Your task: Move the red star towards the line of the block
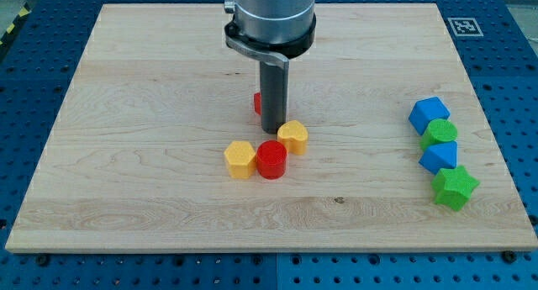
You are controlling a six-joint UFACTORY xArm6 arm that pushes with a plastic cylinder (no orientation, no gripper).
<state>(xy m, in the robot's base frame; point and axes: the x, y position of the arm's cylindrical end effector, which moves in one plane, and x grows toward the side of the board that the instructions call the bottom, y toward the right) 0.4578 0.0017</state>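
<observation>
My tip [272, 130] rests on the board near its middle, just above the red cylinder [271, 160] and just left of the yellow heart [293, 136]. A red block [257, 103], mostly hidden behind the rod, shows only as a sliver on the rod's left; its shape cannot be made out. A yellow hexagon [240, 159] touches the red cylinder on its left. At the view's right, a line of blocks runs top to bottom: blue block [429, 113], green cylinder [440, 133], blue block [440, 156], green star [455, 187].
The wooden board [126, 113] lies on a blue perforated table. A marker tag [461, 26] sits at the board's top right corner. The arm's grey body [271, 17] hangs over the board's top middle.
</observation>
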